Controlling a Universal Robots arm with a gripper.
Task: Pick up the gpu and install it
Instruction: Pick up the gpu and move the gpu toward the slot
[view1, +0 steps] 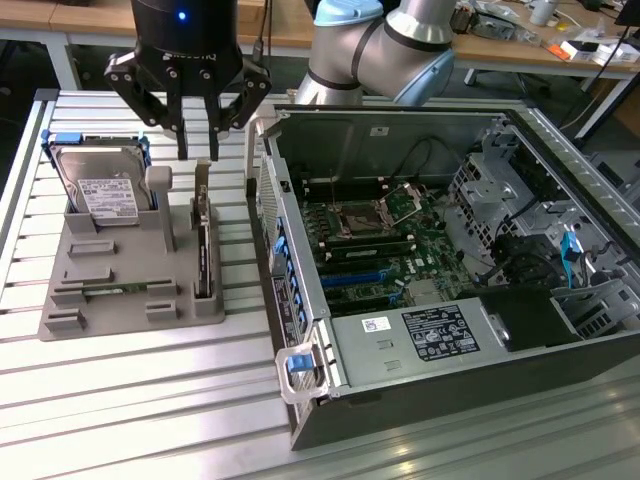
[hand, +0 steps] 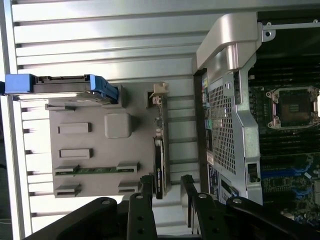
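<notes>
- Grey holder (view1: 130, 300) lies on the ribbed metal worktop (view1: 150, 400), at 9 o'clock from the open computer case (view1: 420, 250) in the exterior view.
- In its slot the gpu (view1: 205, 245) stands on edge, with the long axis running from 6 to 12 o'clock and the bracket end toward 12.
- Jaws hang above it, part open and holding nothing. The gpu lies at 6 o'clock from them, in line with their gap and untouched.
</notes>
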